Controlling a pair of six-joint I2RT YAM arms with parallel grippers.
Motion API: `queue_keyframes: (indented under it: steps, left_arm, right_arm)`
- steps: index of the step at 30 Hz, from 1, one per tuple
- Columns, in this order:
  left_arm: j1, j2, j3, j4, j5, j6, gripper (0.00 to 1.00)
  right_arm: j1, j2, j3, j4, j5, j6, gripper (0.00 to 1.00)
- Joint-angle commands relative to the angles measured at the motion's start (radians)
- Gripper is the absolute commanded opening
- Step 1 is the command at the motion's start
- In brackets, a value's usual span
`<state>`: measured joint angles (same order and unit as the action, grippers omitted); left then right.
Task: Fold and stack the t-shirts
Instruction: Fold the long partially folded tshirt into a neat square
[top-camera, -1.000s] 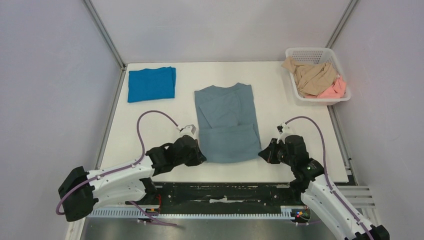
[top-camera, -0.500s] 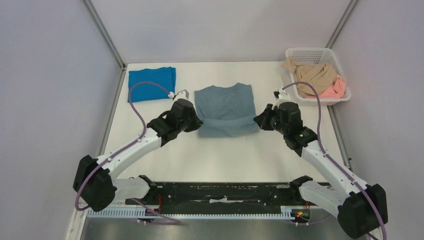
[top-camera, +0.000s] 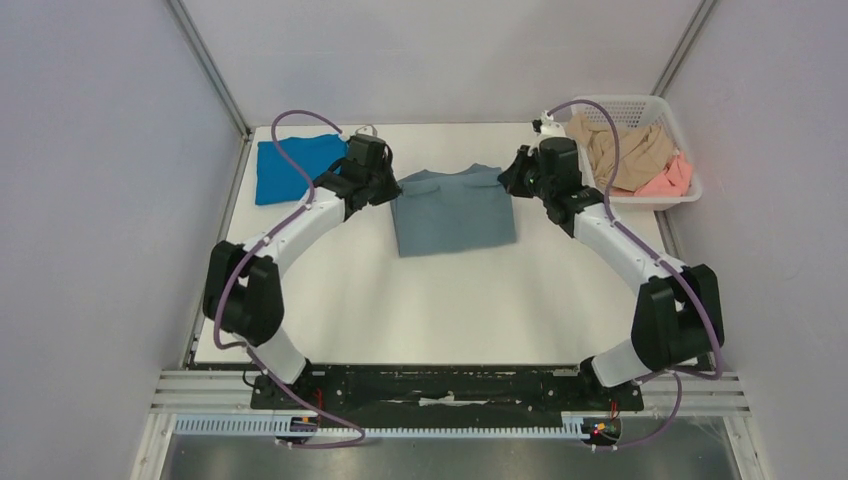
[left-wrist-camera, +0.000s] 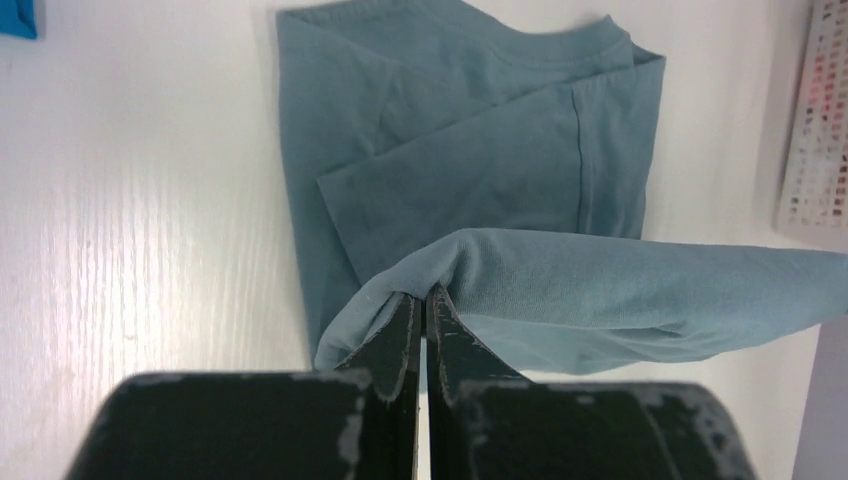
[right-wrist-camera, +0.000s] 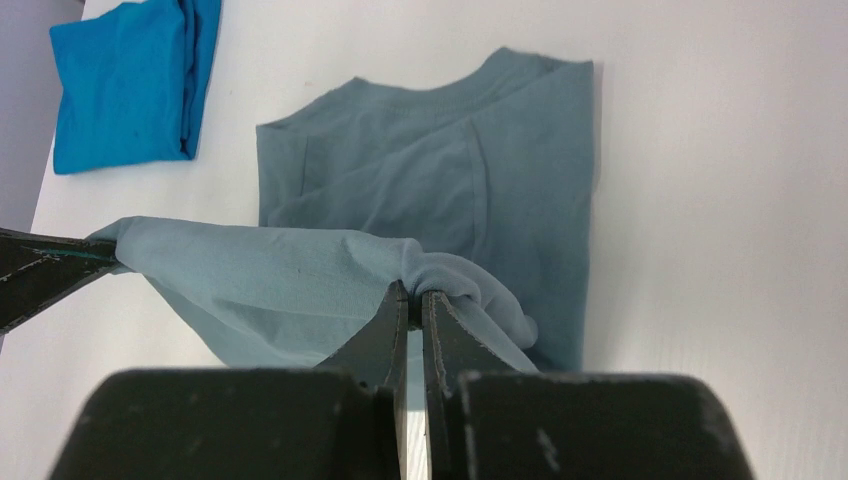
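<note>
Shirt check: grey-blue t-shirt (top-camera: 455, 215) lies mid-table (top-camera: 450, 300), toward the far side. Collar is at the far end and the sleeves are folded in over the body. One layer is doubled over toward the collar, so from above it reads as a compact rectangle. The edge of that layer is raised off the layer below and stretched between my two grippers.

Left gripper (left-wrist-camera: 422, 300): fingers almost together, only a thin slit between them, pinching the left end of the raised edge. Cloth wraps over the tips. It sits at the shirt's far left corner.

Right gripper (right-wrist-camera: 412, 295): same story, closed to a sliver on the right end of the raised edge, with a small wad of fabric at the tips. It sits at the far right corner, beside the collar. In the right wrist view the cloth runs left to my left fingertips (right-wrist-camera: 40, 268) at the frame edge.

Both arms reach far out over the table, one on each side of the shirt.

Bright blue t-shirt (top-camera: 285, 175) lies folded flat at far left, just left of my left gripper and apart from the grey-blue one. White basket (top-camera: 600, 101) is at the far right corner, just right of my right gripper. Tan t-shirt (top-camera: 625, 150) is heaped in it and drapes over the left rim. Pink t-shirt (top-camera: 670, 180) is at its near right.
</note>
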<state>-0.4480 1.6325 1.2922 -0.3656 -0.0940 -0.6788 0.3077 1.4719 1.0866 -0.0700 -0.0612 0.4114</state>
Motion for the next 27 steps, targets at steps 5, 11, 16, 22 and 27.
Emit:
queue_keyframes:
  steps: [5,11,16,22,27]
  left_arm:
    - [0.069,0.237,0.275,-0.040,-0.020,0.087,0.02]
    - [0.097,0.443,0.433,-0.098,0.011,0.069,0.02]
    - [0.111,0.603,0.627,-0.148,0.044,0.083,0.41]
    - [0.115,0.662,0.837,-0.312,0.061,0.145,0.78]
    - [0.115,0.535,0.589,-0.231,0.102,0.154,0.80]
  right_arm:
    - [-0.046,0.221,0.189,0.126,-0.015,-0.034,0.00]
    - [-0.067,0.412,0.271,0.158,-0.023,-0.008,0.00]
    - [-0.088,0.559,0.357,0.202,0.016,0.030,0.46]
    - [-0.103,0.658,0.625,0.008,-0.076,-0.050,0.98]
    - [-0.102,0.443,0.304,0.146,-0.087,-0.059,0.98]
